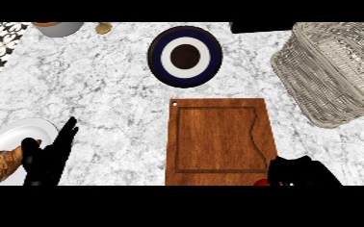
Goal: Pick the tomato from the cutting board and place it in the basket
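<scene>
Head view, nearest first: my right hand (302, 173) sits at the lower right, at the near right corner of the cutting board (220, 134). Its fingers are curled in, and a sliver of red, the tomato (262, 182), shows at the hand's left edge. I judge that I have the tomato in my grasp, though the hand hides most of it. I cannot tell whether it is off the wood yet.

My left hand (46, 161) rests at the lower left with its fingers straight and pointing up, holding nothing, just beside a white plate (25, 127).

Farther out, the rest of the board is bare wood. Beyond its far edge a dark blue plate (158, 57) lies on the marble counter (107, 86).

The basket (320, 77) stands at the far right, well apart from my right hand, and I see nothing red in it.

So I reckon the pick is only at its start or just made. The lift, the carry forward and to the right, and the release into the basket are all left to do.
</scene>
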`<state>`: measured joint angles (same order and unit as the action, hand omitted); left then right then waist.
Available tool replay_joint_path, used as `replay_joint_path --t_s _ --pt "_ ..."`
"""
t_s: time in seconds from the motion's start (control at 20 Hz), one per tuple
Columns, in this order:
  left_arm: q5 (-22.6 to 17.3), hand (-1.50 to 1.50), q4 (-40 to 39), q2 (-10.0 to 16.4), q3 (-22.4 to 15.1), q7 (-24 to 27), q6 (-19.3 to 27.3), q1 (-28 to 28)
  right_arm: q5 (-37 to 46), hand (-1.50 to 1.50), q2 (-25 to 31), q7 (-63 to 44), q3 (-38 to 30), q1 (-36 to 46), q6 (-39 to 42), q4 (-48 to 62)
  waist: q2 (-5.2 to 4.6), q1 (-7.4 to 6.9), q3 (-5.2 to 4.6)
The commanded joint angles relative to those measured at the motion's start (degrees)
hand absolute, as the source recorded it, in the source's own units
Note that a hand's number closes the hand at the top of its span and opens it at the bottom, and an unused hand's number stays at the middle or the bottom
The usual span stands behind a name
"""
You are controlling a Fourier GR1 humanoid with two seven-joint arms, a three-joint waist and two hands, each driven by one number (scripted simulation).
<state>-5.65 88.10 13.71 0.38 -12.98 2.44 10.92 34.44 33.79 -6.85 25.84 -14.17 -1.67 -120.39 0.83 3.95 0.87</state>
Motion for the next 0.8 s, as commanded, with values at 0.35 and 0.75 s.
replay_joint_path --t_s 0.35,0.75 --pt "0.7 0.0 -1.9 -1.1 -1.7 -3.8 -0.1 0.6 -31.6 1.5 1.7 -12.4 -29.7 -2.9 0.6 -23.3 -0.74 -1.72 -0.94" --pt "0.0 0.0 -4.8 -0.3 -0.8 -3.3 -2.1 -1.6 -52.5 1.5 10.7 -20.9 -54.4 9.0 3.7 -11.8 -0.8 -2.82 -1.0"
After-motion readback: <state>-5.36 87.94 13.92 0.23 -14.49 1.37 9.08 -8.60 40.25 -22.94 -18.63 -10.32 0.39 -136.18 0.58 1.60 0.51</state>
